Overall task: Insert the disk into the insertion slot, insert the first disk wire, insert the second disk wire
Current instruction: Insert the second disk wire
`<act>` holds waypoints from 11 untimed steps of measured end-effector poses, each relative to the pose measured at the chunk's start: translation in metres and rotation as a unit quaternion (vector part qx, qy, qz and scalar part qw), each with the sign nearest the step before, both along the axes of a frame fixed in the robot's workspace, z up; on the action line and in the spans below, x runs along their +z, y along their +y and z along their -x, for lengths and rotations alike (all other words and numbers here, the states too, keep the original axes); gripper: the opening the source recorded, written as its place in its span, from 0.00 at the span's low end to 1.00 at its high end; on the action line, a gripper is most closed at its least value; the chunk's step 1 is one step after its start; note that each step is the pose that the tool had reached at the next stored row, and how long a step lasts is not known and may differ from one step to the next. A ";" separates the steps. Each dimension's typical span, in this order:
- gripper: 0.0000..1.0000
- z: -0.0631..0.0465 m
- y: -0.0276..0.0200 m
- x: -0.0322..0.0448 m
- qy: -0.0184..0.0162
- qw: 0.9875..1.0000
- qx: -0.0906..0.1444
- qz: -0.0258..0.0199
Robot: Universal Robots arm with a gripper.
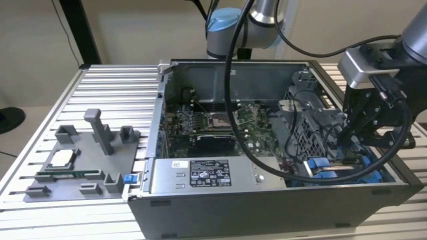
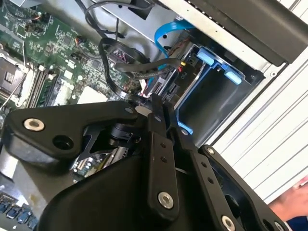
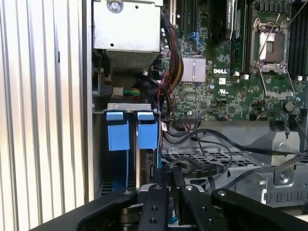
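Observation:
An open computer case lies on a slatted table. At its front right corner is the insertion slot, a bay with blue rails. The disk's blue frame stands in the slot, its two blue tabs side by side, and most of the disk's body is hidden. My gripper hangs just above the slot. Its black fingers are pressed together on the end of a black disk wire that loops off over the drive cage.
A grey power-supply box lies along the case's front wall, with the motherboard behind it. A grey fixture tray sits on the table at the exterior view's left. A blue flat cable arches near the bay. A person's hand is beside the case.

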State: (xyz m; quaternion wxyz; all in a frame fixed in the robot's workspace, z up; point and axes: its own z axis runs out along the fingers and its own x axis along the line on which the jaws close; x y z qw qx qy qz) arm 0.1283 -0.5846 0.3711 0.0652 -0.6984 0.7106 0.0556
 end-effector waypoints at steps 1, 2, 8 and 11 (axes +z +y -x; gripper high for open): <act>0.00 0.001 0.0000 -0.0012 -0.001 1.000 0.000 0.000; 0.00 0.002 0.0000 -0.0029 -0.002 1.000 0.000 0.000; 0.00 0.003 0.0000 -0.0133 -0.008 1.000 0.000 0.001; 0.00 0.003 0.0000 -0.0168 -0.009 1.000 0.000 0.005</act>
